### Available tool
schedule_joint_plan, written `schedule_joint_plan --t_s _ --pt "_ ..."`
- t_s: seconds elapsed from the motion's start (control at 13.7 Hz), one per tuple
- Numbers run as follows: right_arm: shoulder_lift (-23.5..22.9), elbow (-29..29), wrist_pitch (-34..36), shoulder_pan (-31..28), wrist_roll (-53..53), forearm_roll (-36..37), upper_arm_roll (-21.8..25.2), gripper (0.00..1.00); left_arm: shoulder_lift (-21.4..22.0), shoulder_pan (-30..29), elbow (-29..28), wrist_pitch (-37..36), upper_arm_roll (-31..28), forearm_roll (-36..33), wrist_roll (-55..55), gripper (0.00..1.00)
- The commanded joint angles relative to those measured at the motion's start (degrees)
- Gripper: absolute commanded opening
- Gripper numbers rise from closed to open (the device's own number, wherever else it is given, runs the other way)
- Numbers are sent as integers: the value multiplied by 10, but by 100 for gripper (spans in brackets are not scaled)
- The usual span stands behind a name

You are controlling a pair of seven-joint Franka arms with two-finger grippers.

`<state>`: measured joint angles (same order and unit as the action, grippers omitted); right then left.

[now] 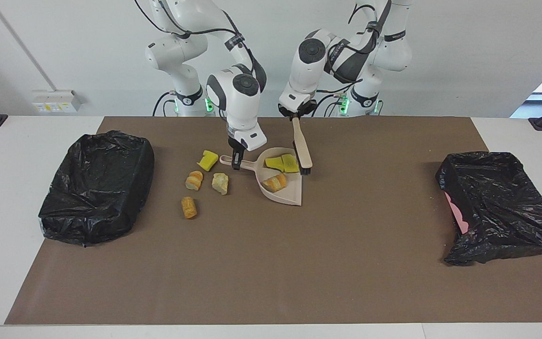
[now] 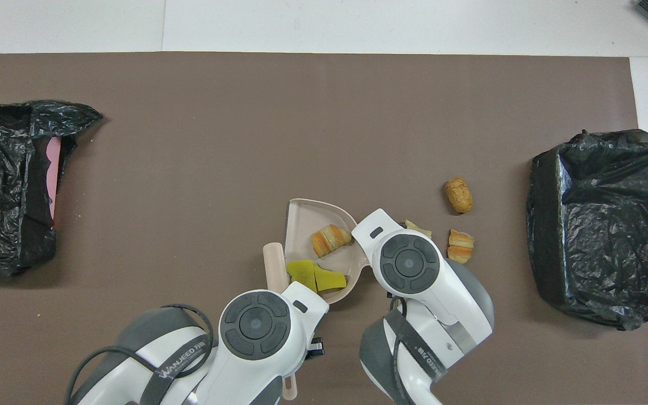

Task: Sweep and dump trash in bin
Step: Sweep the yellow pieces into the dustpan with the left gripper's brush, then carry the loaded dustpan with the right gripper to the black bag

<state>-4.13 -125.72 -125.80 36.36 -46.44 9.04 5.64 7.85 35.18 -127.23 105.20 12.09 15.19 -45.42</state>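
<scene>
**A:** Start from the bin [image 1: 97, 188] at the right arm's end. Why is it idle?

**B:** Nothing has been dumped yet. Four pieces of loose trash [image 1: 194, 180] lie on the tabletop between it and the pan [image 1: 286, 195], a little left of the frame's centre.

**A:** And the right pincer [image 1: 236, 161]?

**B:** It is clamped on the pan's handle, pinning the pan flat so sweeping can't shove it away. Two wedges [image 1: 282, 163] and a bread piece [image 1: 274, 182] already sit inside.

**A:** The brush [image 1: 302, 151]?

**B:** The left pincer [image 1: 295, 114] is closed on its handle, bristles down at the pan's mouth beside the wedges, I'd judge to push them deeper. A second bin [image 1: 497, 207] sits at the left arm's end.

**A:** What does the overhead view add?

**B:** It shows the wedges touching each other within the rim. But the arms hide both pincers there and probably one loose piece; only the facing view shows the grips.
</scene>
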Motion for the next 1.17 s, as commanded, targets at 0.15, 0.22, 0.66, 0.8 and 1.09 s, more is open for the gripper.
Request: schedule_joint_plan --t_s 0.15,0.22,0.66,0.8,1.09 --pt "27 28 49 -39 -12 17 2 0 59 8 -45 -43 7 10 -38 0" --pt "35 28 58 -50 -24 16 2 0 66 24 -59 -25 8 10 -48 0" --pt "136 46 144 -154 -66 15 4 0 58 175 -131 127 9 10 -147 0" --pt "150 84 189 -205 -108 15 5 0 55 197 -149 153 9 10 -154 0" --pt "165 151 255 -310 -182 17 5 0 29 208 -166 203 11 10 -151 0"
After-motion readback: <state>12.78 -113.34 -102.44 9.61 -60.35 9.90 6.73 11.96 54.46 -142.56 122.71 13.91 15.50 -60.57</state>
